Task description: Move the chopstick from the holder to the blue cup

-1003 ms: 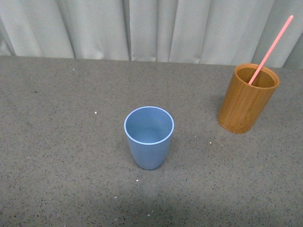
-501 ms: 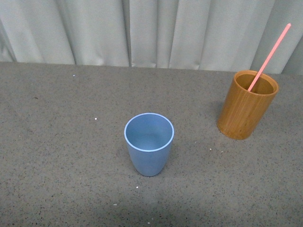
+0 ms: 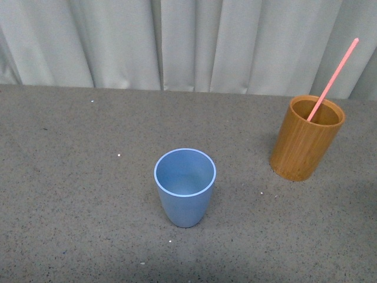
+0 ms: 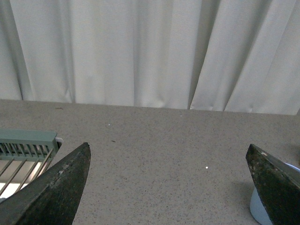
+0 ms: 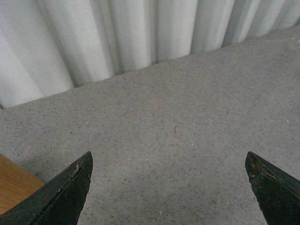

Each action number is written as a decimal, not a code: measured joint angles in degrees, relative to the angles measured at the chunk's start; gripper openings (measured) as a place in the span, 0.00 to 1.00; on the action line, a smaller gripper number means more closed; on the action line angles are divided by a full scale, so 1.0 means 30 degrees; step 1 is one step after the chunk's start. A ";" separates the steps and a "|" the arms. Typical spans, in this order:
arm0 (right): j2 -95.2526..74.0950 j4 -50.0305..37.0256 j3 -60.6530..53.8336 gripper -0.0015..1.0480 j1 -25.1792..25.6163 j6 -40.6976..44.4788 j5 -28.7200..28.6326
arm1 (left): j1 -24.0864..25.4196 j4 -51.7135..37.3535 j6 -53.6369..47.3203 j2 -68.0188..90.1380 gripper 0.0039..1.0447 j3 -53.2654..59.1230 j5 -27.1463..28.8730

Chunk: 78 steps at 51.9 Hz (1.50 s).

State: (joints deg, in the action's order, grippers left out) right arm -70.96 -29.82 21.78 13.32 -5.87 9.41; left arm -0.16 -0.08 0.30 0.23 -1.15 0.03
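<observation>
Front view: We see a grey speckled table (image 3: 70, 194) with a pale pleated curtain (image 3: 194, 41) behind its far edge. The blue cup (image 3: 185, 187) stands upright near the middle of the table, with nothing visible inside it. The holder (image 3: 306, 138) stands upright to the right of the cup and farther back, well apart from it. The chopstick (image 3: 333, 79) is in the holder: its lower end is inside the cylinder and its upper part leans up and to the right, crossing in front of the curtain. Neither arm appears in this view.

Left wrist view: We see the left gripper (image 4: 168, 147) above the table, its two dark fingers spread wide with nothing between them. A small part of the blue cup shows beside one fingertip. A pale green slatted rack (image 4: 23, 140) lies at the table's edge beside the other finger. We cannot tell what the rack holds.

Right wrist view: We see the right gripper (image 5: 168, 155) above bare table, its fingers likewise spread wide and empty. A corner of the wooden holder shows next to one finger. The chopstick is outside this view.
</observation>
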 joint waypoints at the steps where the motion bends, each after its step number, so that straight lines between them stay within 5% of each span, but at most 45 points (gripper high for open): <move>1: -0.0437 -0.0022 0.0364 0.91 -0.0364 -0.0029 0.0095 | 0.0007 0.0000 0.0000 0.0000 0.94 0.0000 0.0000; 12: -0.2142 0.0007 0.3359 0.91 -0.5370 -0.0896 0.1413 | 0.0007 0.0000 0.0000 0.0000 0.94 0.0000 0.0000; 18: -0.3781 -0.0073 0.4648 0.91 -0.6535 -0.1290 0.1763 | 0.0007 0.0000 0.0000 0.0000 0.94 0.0000 0.0000; 60: -1.1140 -0.0743 0.8663 0.91 -0.6404 -0.6295 0.1690 | 0.0000 0.0000 0.0000 0.0000 0.94 0.0000 0.0000; 78: -1.2349 -0.0750 0.9821 0.91 -0.6237 -0.6273 0.2164 | 0.0007 0.0000 0.0000 0.0000 0.94 0.0000 0.0000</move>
State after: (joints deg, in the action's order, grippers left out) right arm -108.01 -32.08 51.24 -5.39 -24.69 15.90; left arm -0.14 -0.08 0.30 0.23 -1.15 0.03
